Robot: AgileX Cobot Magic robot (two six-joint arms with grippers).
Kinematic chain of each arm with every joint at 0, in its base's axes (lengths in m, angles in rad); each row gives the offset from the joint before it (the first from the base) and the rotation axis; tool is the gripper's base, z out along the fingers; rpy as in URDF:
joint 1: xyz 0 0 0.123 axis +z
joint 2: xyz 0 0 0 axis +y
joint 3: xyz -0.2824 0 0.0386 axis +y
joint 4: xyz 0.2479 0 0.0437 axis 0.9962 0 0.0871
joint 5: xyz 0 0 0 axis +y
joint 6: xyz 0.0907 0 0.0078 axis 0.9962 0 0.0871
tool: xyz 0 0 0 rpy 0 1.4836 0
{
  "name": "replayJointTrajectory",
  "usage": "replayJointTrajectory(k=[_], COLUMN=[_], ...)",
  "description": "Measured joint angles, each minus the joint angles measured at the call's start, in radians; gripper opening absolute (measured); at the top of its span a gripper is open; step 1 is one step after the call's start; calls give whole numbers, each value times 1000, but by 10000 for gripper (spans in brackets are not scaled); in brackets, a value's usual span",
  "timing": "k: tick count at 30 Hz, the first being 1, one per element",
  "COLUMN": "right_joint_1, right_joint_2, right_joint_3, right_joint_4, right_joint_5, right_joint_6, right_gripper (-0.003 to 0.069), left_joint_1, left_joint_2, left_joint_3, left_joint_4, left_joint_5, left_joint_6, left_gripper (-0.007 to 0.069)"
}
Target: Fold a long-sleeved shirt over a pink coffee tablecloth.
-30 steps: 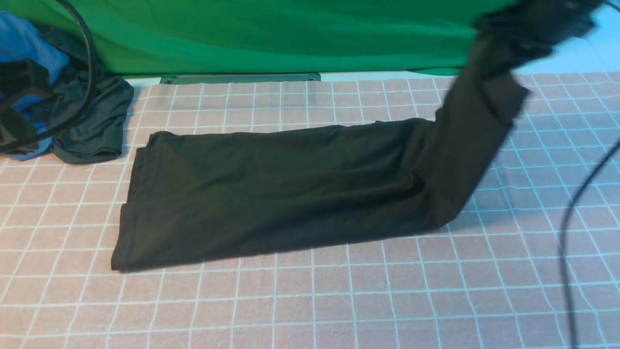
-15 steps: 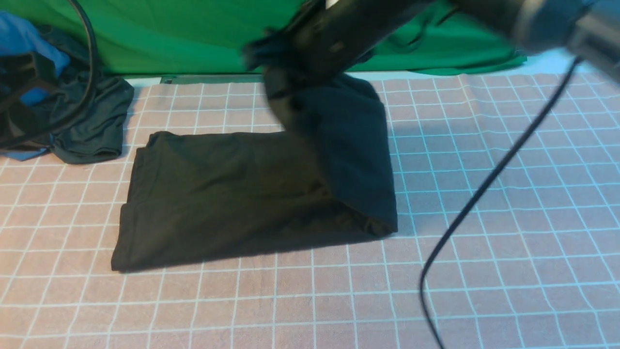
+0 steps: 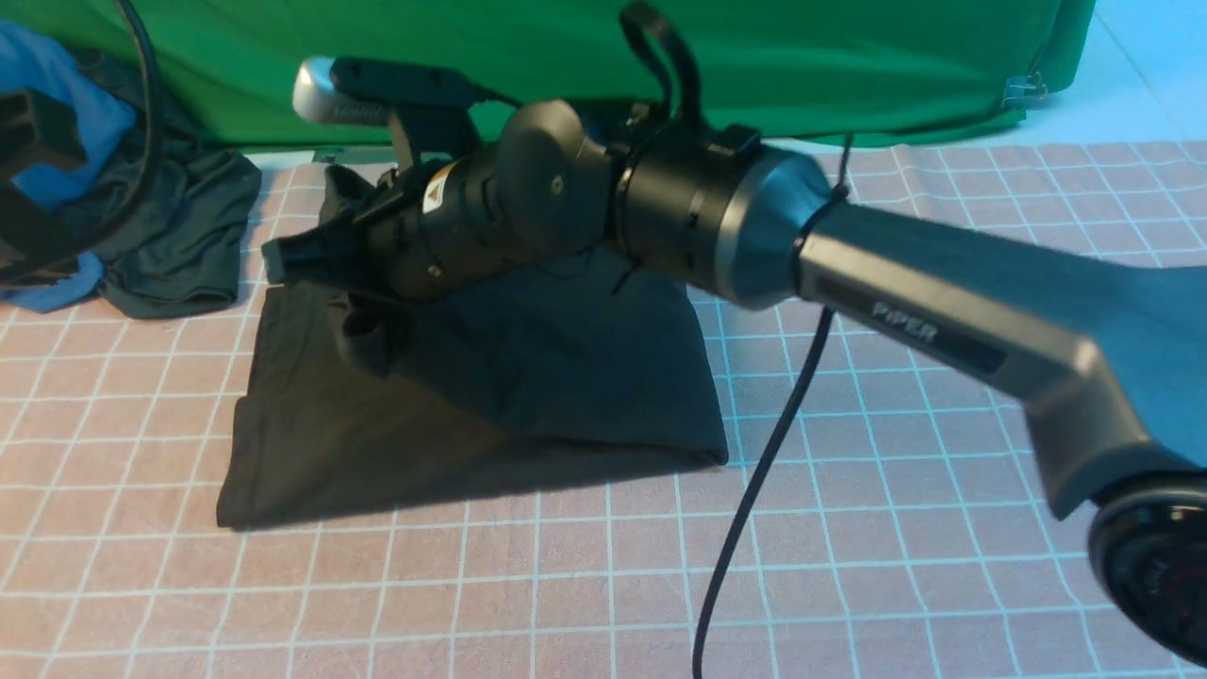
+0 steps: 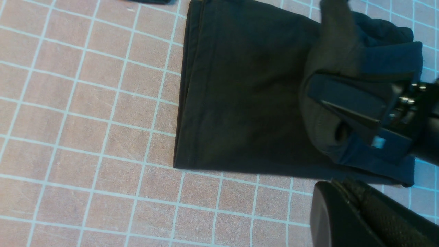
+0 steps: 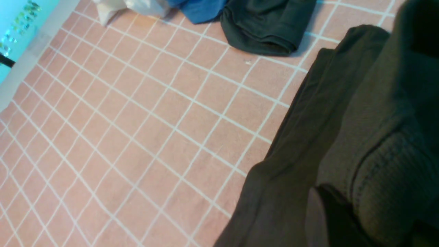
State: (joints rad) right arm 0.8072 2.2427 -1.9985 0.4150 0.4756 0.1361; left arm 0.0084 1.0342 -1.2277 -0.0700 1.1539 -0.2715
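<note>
right arm grips folded black shirt on gridded cloth

the black long-sleeved cotton shirt point(image 3: 528, 377) lies folded in a thick, roughly rectangular stack on the pinkish-tan tablecloth with a thin white grid point(image 3: 849, 528) that covers the table, left of centre in the front view. the right gripper point(image 3: 288, 262) reaches across it, jaws clamped on a bunched handful of the shirt's fabric at its far left corner, lifted off the layer beneath. the left gripper point(image 4: 343, 212) hangs above the tablecloth, clear of the shirt, jaws closed and holding nothing. a crumpled dark grey garment point(image 3: 179, 236) and a blue garment point(image 3: 66, 104) sit at the cloth's far left, before a plain green cloth backdrop point(image 3: 801, 66).
</note>
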Motion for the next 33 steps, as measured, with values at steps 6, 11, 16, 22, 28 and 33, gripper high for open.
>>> replayJointTrajectory(k=[6,11,16,22,28,33], right_joint_1=[7,16,34,12,-107,-266], right_joint_2=[59,92,110,113,88,4], right_joint_3=[0,0,0,-80,-278,-386], right_joint_4=[51,79,86,87,8,-134], right_joint_5=[-81,-125,-125,138,518,705], right_joint_6=[19,19,2,-157,-264,-270], right_gripper=[112,193,295,321,176,38], left_joint_1=[0,0,0,0,0,0], left_joint_2=[-3,-3,-3,-3,9,100], left_joint_3=[0,0,0,0,0,0], left_joint_4=[0,0,0,0,0,-42], left_joint_5=[2,2,2,2,-31,-92], left_joint_6=[2,2,2,3,-33,-37], left_gripper=[13,13,13,13,13,13])
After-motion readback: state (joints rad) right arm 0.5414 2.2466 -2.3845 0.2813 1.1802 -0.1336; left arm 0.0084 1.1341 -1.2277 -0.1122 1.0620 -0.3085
